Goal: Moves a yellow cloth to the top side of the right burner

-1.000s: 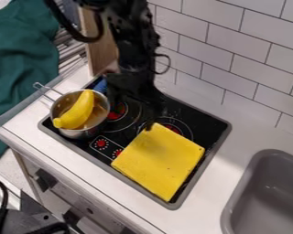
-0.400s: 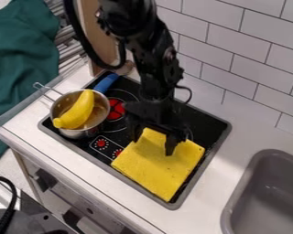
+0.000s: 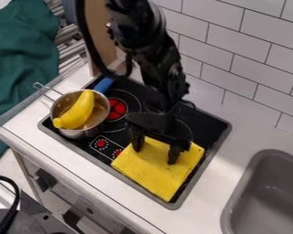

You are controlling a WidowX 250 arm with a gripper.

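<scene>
Claw (image 3: 155, 154) wide over yellow cloth (image 3: 154, 176) on stove (image 3: 204, 123); should press lightly, pinch a secure fold, then ease toward stove's rear.

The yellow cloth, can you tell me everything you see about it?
The yellow squarish cloth looks soft, with small dark specks. It lies flat, one corner toward us, on the near right part of the black stovetop. The open fingers of the black two-finger gripper are over its far part, hiding bits; I can't tell if they touch.
</scene>
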